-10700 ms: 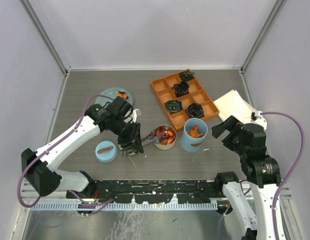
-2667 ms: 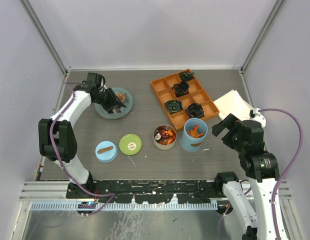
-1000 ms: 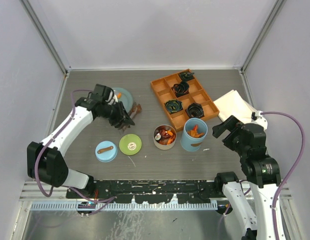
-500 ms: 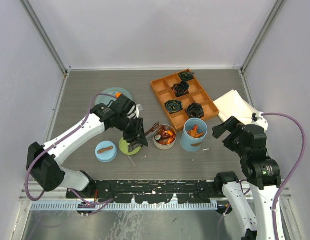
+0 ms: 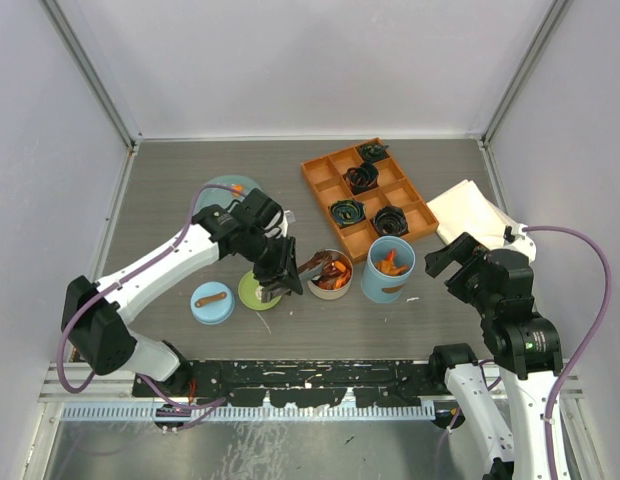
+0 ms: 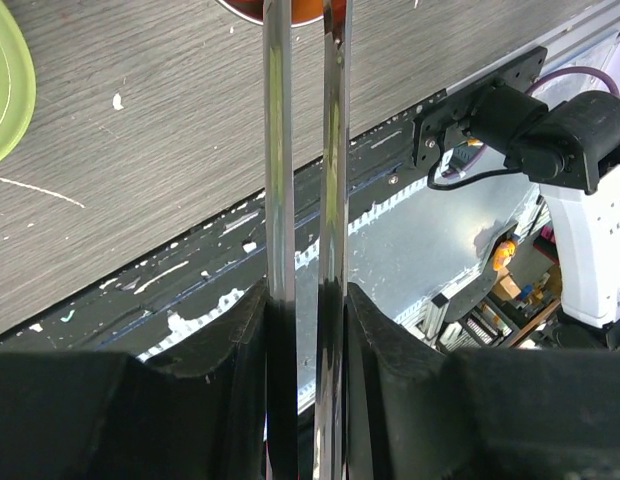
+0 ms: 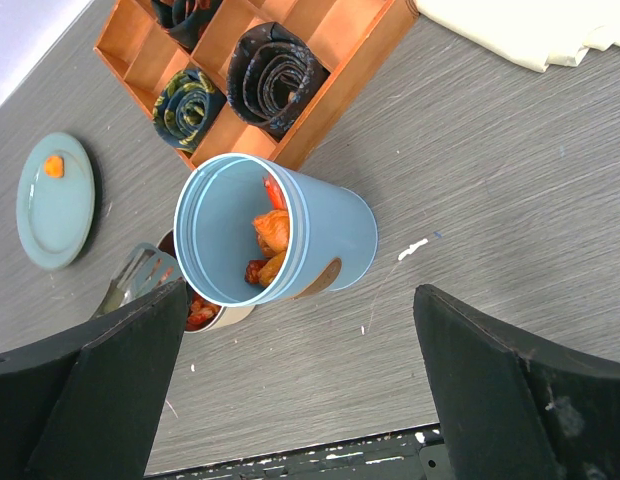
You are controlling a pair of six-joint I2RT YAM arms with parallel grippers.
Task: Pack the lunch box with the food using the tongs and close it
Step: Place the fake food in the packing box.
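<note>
My left gripper (image 5: 278, 274) is shut on the grey tongs (image 5: 310, 266), gripping their two arms (image 6: 280, 150) between its fingers (image 6: 240, 330). The tong tips reach over the steel tin (image 5: 328, 287), which holds red and orange food (image 5: 337, 270). The light-blue cylinder (image 5: 388, 270) stands open beside the tin with orange food (image 7: 270, 232) inside. The green lid (image 5: 252, 293) lies partly under my left gripper, and the blue lid (image 5: 212, 302) lies left of it. My right gripper (image 7: 310, 370) hangs open and empty, near the cylinder (image 7: 320, 235).
The teal plate (image 5: 222, 188) at the back left carries one orange piece (image 5: 237, 189). An orange tray (image 5: 370, 195) of black coils sits behind the tin. A white cloth (image 5: 475, 212) lies at the right edge. The table's near rail (image 6: 390, 170) runs below the tongs.
My left gripper has swung the tongs from beside the teal plate rightward and nearer, over the green lid, to the steel tin. The right arm has not moved.
</note>
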